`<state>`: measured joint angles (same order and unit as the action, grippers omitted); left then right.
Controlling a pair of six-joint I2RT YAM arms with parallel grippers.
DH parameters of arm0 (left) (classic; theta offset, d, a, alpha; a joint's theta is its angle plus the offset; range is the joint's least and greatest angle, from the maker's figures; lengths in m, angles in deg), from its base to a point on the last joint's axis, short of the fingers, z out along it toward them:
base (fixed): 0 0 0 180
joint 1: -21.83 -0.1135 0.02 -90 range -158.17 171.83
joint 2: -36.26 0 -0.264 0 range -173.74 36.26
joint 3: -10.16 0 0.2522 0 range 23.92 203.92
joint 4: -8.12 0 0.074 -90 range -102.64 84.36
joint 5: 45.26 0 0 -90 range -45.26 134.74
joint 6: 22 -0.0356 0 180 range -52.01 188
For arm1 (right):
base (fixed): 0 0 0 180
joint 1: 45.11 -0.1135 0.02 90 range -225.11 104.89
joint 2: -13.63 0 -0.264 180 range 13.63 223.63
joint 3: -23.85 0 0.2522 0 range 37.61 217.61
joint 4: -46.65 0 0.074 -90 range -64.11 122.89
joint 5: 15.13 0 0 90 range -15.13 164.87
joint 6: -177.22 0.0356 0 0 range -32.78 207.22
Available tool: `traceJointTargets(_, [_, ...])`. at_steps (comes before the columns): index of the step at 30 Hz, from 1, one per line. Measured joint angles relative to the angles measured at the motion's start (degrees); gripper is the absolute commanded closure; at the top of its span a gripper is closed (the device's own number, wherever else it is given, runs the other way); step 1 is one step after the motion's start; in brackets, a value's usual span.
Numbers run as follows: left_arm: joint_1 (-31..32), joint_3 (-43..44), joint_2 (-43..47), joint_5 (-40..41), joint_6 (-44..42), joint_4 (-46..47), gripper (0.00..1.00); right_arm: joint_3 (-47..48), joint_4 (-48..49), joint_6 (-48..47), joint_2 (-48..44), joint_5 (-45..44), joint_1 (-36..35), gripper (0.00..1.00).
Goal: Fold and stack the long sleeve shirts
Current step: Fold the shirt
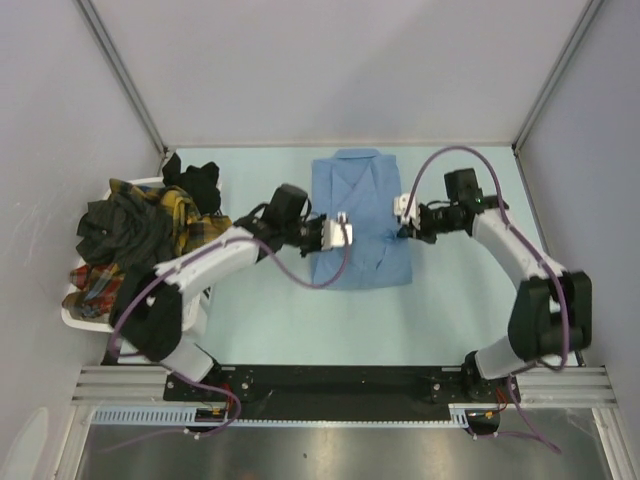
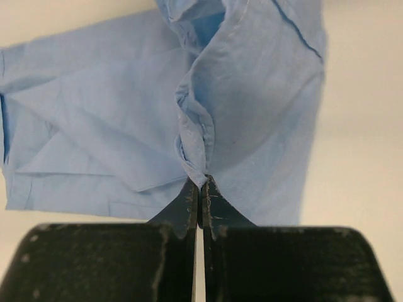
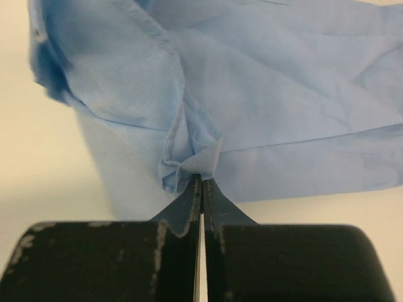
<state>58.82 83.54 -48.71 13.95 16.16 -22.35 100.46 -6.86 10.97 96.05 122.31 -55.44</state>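
The light blue shirt (image 1: 358,215) lies partly folded on the table's middle, collar toward the back. My left gripper (image 1: 341,234) is shut on a bunched fold at its left side; in the left wrist view (image 2: 201,182) the cloth (image 2: 252,94) rises from the closed fingertips. My right gripper (image 1: 403,226) is shut on a bunched fold at the shirt's right edge; the right wrist view (image 3: 201,178) shows the cloth (image 3: 264,94) pinched at the tips. The other shirts, dark green-black (image 1: 125,228), yellow-black plaid (image 1: 180,212) and red plaid (image 1: 97,285), are heaped at the left.
A white slatted basket (image 1: 72,296) holds the heap at the table's left edge, close to my left arm. Grey walls enclose the back and both sides. A metal rail (image 1: 340,385) runs along the near edge by the arm bases.
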Motion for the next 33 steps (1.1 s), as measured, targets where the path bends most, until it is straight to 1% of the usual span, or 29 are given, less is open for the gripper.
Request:
traceJointTargets(2, [-3.0,6.8,-7.0,-0.5,1.2,-0.7,1.0,5.6,1.9,0.8,7.3,0.6,1.1,1.0])
traceJointTargets(6, [-7.6,18.1,-19.6,-0.5,3.8,-1.7,1.0,13.4,5.3,2.5,19.8,0.5,2.3,1.0])
traceJointTargets(8, [-9.2,22.0,-24.4,-0.3,4.9,-2.4,1.0,16.9,6.4,3.6,25.1,0.4,2.7,1.0])
traceJointTargets(11, [-11.0,26.6,-30.2,0.7,6.3,-4.0,1.0,20.2,8.6,5.4,30.4,-0.2,3.3,1.0])
traceJointTargets(16, [-11.9,29.4,-33.9,2.8,7.4,-5.3,1.0,22.8,10.8,8.5,34.2,-0.5,4.0,1.0])
traceJointTargets(20, [-11.9,31.6,-35.2,3.9,8.3,-5.4,0.99,23.7,12.7,10.2,34.9,-0.7,4.2,1.0])
traceJointTargets(24, [-11.9,33.8,-36.1,4.8,8.4,-5.8,0.98,23.8,14.3,11.3,34.9,-0.9,4.3,1.0])
traceJointTargets(26, [-11.9,35.1,-36.7,5.3,8.4,-6.5,0.94,23.8,15.0,11.6,35.0,-1.4,4.2,1.0])
traceJointTargets(27, [-11.9,35.6,-37.0,5.5,8.4,-6.7,0.93,23.9,15.5,12.0,35.1,-1.8,4.2,0.97])
traceJointTargets(28, [-11.9,35.9,-37.2,5.8,8.4,-6.8,0.88,23.9,15.8,12.3,35.2,-2.1,4.2,0.87])
traceJointTargets(30, [-11.9,36.2,-37.6,6.3,8.5,-7.3,0.84,23.9,16.1,13.5,35.3,-3.2,4.1,0.8])
traceJointTargets(31, [-11.9,36.3,-37.7,6.4,8.5,-7.7,0.81,23.9,16.2,14.2,35.3,-3.7,4.0,0.65])
traceJointTargets(32, [-11.9,36.3,-37.8,6.6,8.5,-8.1,0.79,23.9,16.2,15.0,35.3,-4.3,4.1,0.58])
traceJointTargets(33, [-11.9,36.3,-37.9,6.7,8.6,-8.4,0.75,24.0,16.2,15.7,35.3,-5.0,4.1,0.54])
